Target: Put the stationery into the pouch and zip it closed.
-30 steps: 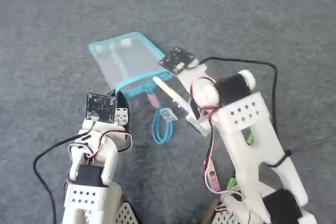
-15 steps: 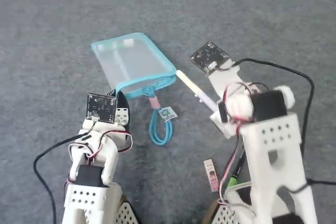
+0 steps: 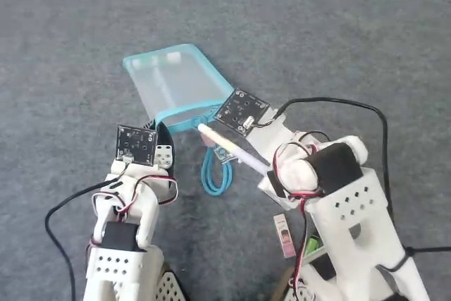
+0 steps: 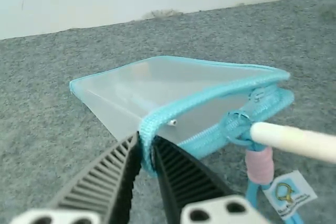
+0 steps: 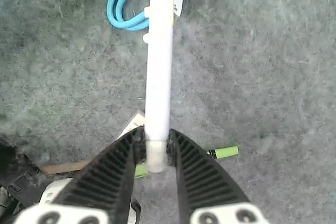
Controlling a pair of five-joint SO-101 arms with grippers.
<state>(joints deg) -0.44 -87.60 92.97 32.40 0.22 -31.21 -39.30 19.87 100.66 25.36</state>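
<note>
1. The left end effector [image 4: 146, 141] was pressed together on the teal edge of the pouch [image 4: 173, 93], at 1 corner of its mouth. It held that end up off the bench [image 3: 70, 68].
2. The right end effector [image 5: 155, 132] pinched a white pen [image 5: 159, 51] near its back end. The rest of the pen stuck out ahead towards the pouch.
3. The pen's tip sat just beside the zipper at the mouth, above a pink tab [image 4: 260, 163]. It had not visibly gone inside.
4. A blue loop [image 3: 215, 174] with a small tag [image 4: 286, 195] hung from the pouch and lay on the bench under the pen.
5. A pink item [image 3: 284, 236] and a green item [image 5: 223, 152] lay near the right arm's base, well apart from the pouch. They were probably more stationery waiting to go in.
6. The task looked to be partly done. The pouch was held and 1 pen had been brought to the mouth, and some things already lay inside.
7. Exactly what already lay inside the cloudy pouch could not be told.
8. The remaining steps were to slide the pen in, fetch the 2 other items and zip the pouch closed.
</note>
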